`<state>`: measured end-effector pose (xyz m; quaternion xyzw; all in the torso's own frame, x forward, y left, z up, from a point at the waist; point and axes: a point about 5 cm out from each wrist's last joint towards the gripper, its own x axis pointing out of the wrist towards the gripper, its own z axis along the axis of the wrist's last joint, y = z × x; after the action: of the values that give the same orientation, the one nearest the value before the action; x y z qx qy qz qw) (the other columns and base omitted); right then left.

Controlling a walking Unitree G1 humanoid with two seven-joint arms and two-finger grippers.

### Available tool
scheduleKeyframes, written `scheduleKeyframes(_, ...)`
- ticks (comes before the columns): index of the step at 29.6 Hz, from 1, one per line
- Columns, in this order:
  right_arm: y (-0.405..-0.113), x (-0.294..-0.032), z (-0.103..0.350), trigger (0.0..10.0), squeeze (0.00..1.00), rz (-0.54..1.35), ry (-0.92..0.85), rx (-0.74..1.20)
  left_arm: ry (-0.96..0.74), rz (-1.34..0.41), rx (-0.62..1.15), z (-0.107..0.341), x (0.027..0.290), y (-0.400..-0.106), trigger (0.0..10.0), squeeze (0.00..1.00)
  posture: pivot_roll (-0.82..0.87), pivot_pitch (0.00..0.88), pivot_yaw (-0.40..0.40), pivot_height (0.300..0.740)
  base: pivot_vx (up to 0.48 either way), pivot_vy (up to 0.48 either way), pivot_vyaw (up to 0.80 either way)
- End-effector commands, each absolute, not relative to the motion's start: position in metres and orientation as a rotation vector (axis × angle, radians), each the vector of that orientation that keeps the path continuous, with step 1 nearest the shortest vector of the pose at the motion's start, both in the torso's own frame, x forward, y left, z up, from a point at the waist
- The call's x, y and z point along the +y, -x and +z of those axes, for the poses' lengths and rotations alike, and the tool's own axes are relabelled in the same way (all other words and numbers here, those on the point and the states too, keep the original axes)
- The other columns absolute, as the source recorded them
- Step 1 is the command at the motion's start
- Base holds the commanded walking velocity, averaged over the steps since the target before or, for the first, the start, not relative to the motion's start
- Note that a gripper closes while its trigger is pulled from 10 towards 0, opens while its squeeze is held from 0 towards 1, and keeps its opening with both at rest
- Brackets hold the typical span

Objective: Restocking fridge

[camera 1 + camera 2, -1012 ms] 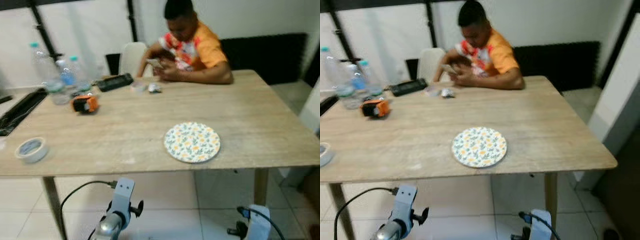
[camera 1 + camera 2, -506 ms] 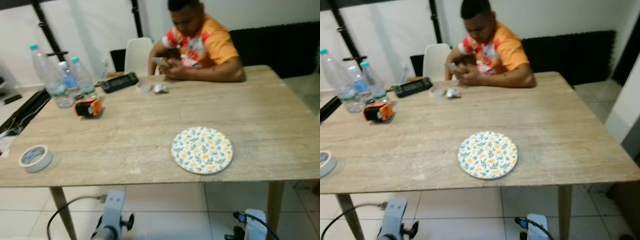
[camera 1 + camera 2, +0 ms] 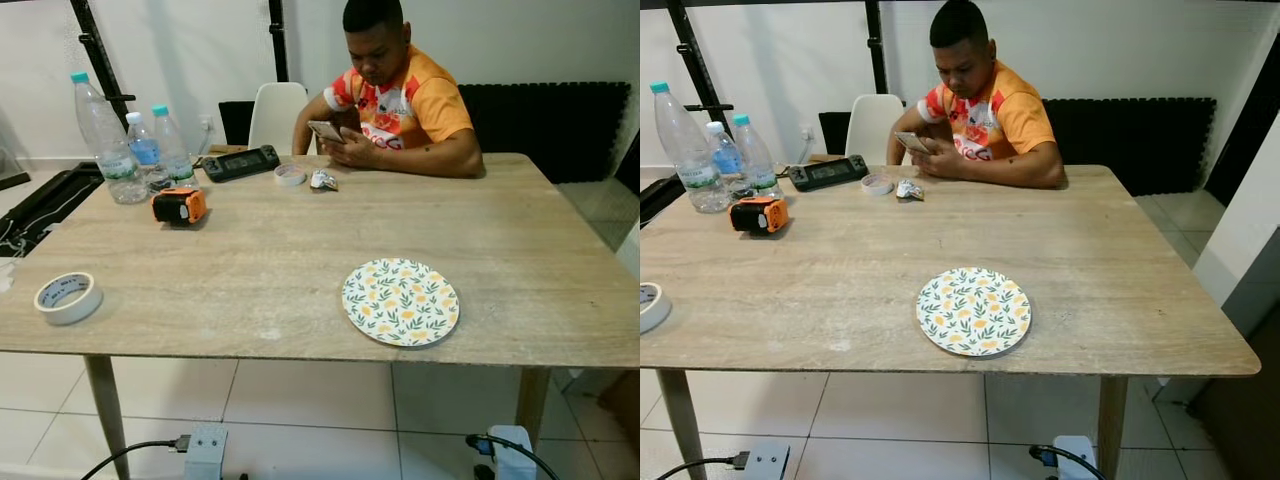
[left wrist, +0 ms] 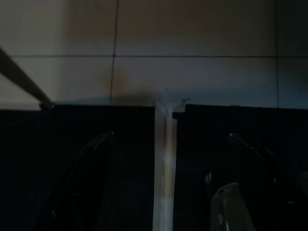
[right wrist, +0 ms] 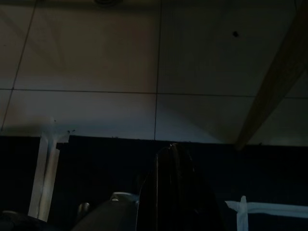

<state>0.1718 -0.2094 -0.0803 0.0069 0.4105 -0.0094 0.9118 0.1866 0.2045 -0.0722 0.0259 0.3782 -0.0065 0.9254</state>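
L gripper (image 4: pixel 166 144) is hanging low over the floor tiles (image 4: pixel 192 29) in deep shade; can't tell its state or whether it's carrying anything. R gripper (image 5: pixel 173 187) is likewise hanging over tiles beside a table leg (image 5: pixel 274 82); state can't be told either. In the head views, the L arm (image 3: pixel 205 452) and R arm (image 3: pixel 508 452) are just poking in at the bottom edge, below the table front.

Wooden table (image 3: pixel 520 250) is taking up the frame's middle. Flowered plate (image 3: pixel 400 301) is lying flat, centre-right, near the front edge. Tape roll (image 3: pixel 68 298) is sitting at lower left. Three water bottles (image 3: pixel 100 140) are standing upright at upper left, w/ an orange-black gadget (image 3: pixel 180 206) just in front of them. Black handheld device (image 3: pixel 240 162), small round lid (image 3: pixel 290 174) and foil scrap (image 3: pixel 322 180) are lying at top centre. Person (image 3: pixel 395 95) is sitting at the far side, holding a phone (image 3: pixel 326 131), w/ a white chair (image 3: pixel 275 115) beside them.
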Motion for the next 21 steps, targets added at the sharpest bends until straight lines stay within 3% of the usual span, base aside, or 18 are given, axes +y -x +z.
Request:
scheduleKeyframes(1, -0.169, -0.209, -0.082, 10.0, 0.0, -0.021, -0.011, 0.859, -0.076, -0.031, 0.796, -0.073, 0.206, -0.186, 10.0, 0.0, -0.07, 0.04, 0.014, 0.734, 0.0, -0.48, 0.0)
scheduleKeyframes(8, -0.157, -0.206, -0.088, 10.0, 0.0, -0.051, -0.025, 0.891, -0.14, -0.125, 0.784, -0.068, 0.198, -0.199, 10.0, 0.0, -0.08, 0.047, 0.044, 0.734, 0.0, -0.069, 0.0)
scheduleKeyframes(21, -0.156, -0.205, -0.089, 10.0, 0.0, -0.058, -0.023, 0.912, -0.161, -0.142, 0.803, -0.071, 0.198, -0.193, 10.0, 0.0, -0.07, 0.057, 0.032, 0.734, 0.0, -0.037, 0.0)
